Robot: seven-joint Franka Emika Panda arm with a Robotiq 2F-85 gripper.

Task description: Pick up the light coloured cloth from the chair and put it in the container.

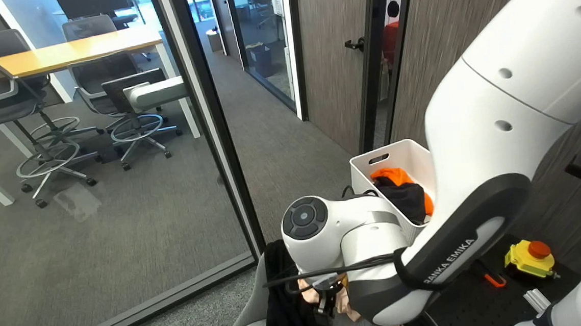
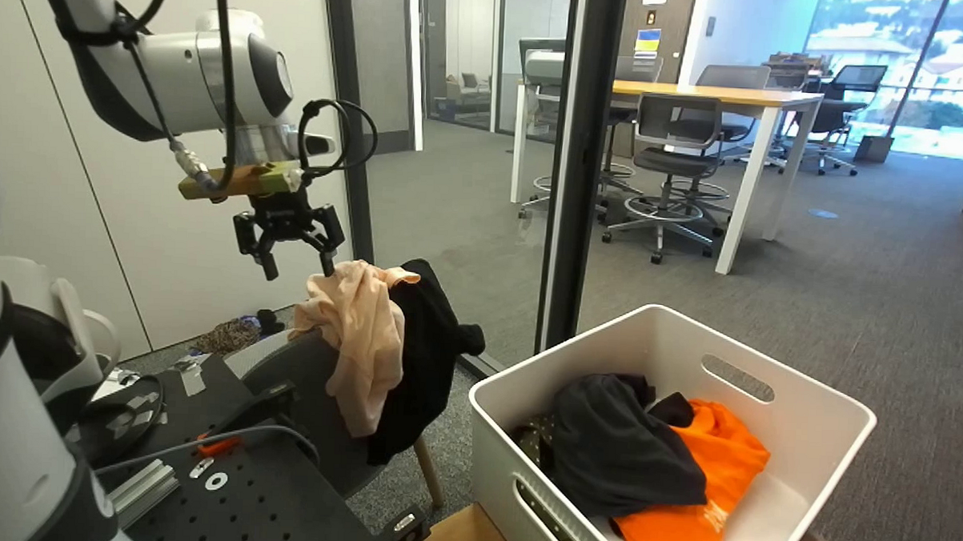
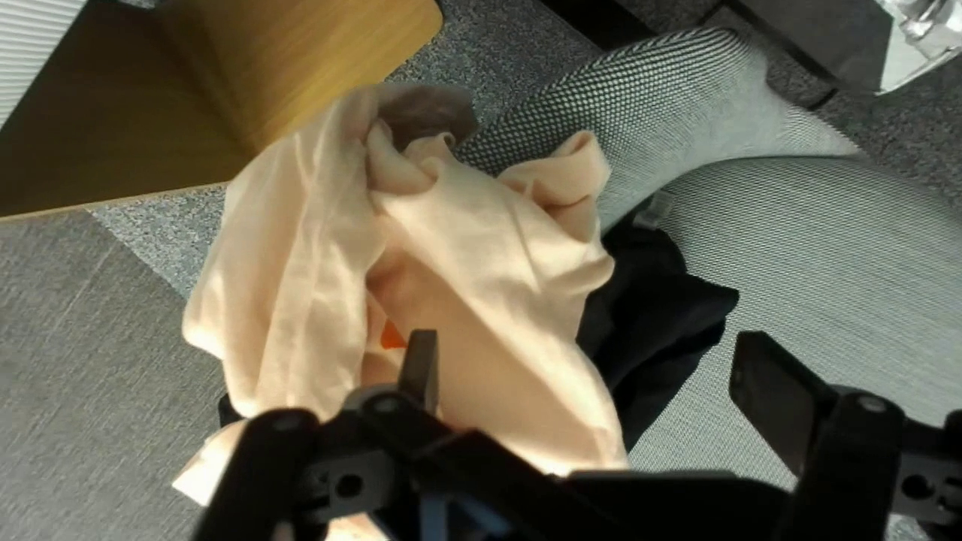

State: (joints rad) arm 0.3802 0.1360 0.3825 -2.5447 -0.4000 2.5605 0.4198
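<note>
The light peach cloth (image 2: pixel 363 330) hangs over the back of the grey chair (image 2: pixel 305 400), beside a black cloth (image 2: pixel 430 357). In the wrist view the peach cloth (image 3: pixel 481 248) lies crumpled at centre left, with the black cloth (image 3: pixel 654 323) partly under it. My gripper (image 2: pixel 298 270) is open above the chair back, its fingers wide apart. One fingertip is at or just above the cloth's top; I cannot tell if it touches. In the wrist view the gripper (image 3: pixel 586 342) holds nothing. The white container (image 2: pixel 813 418) holds dark and orange cloths (image 2: pixel 723 463).
A black perforated table (image 2: pixel 257 503) with a cable and small tools stands beside the chair. A yellow emergency stop (image 1: pixel 530 259) sits on it. A wooden stand (image 2: pixel 468 534) is under the container. A glass partition's dark frame post (image 2: pixel 581 170) rises behind the chair and container.
</note>
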